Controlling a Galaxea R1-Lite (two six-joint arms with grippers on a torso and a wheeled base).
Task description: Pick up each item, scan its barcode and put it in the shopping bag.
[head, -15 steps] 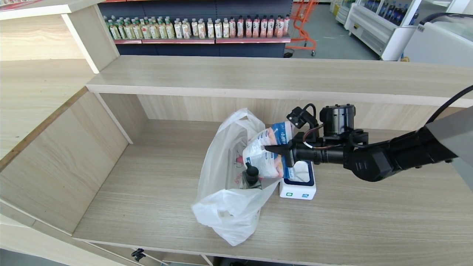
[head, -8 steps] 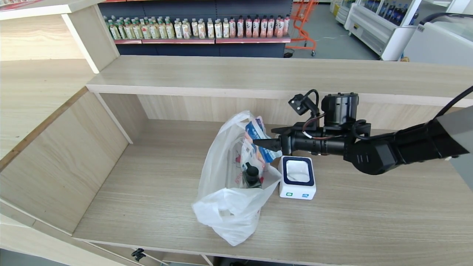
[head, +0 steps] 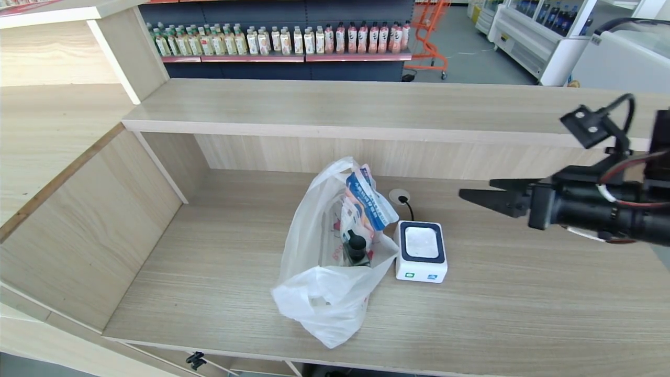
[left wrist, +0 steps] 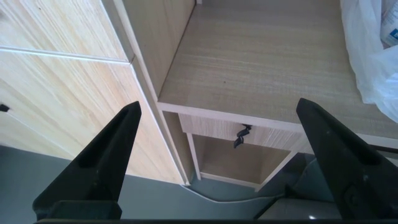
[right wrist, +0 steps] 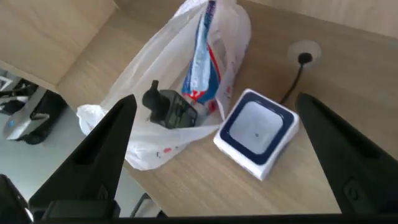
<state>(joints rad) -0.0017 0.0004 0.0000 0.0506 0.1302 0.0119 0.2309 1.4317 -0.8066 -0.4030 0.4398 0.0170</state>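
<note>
1. In the head view the right tool (head: 475, 188) hangs at the right of the frame with its fingers apart and nothing between them. It points toward the frame's centre.
2. The bag (head: 324, 262) sits at the centre of the frame on the counter (head: 523, 314), well apart from that tool and to its left. The scanner (head: 421, 251) stands between the two, just beside the bag's right flank.
3. A pouch (head: 366, 201) stands in the bag's open mouth. Its long axis is nearly upright, its top leans toward the frame's upper right, and its upper end rises clear of the plastic. A bottle (head: 357, 246) with a black cap sits lower in the bag, in front of the pouch.
4. The left tool (left wrist: 214, 165) is also spread and empty. In its wrist view it hangs over the counter's front edge, with only a corner of the bag at the upper right.
5. We judge the pouch bagged. The right tool is the nearer one to both bag and scanner, so any return to them runs leftward across the frame, over the scanner.
</note>
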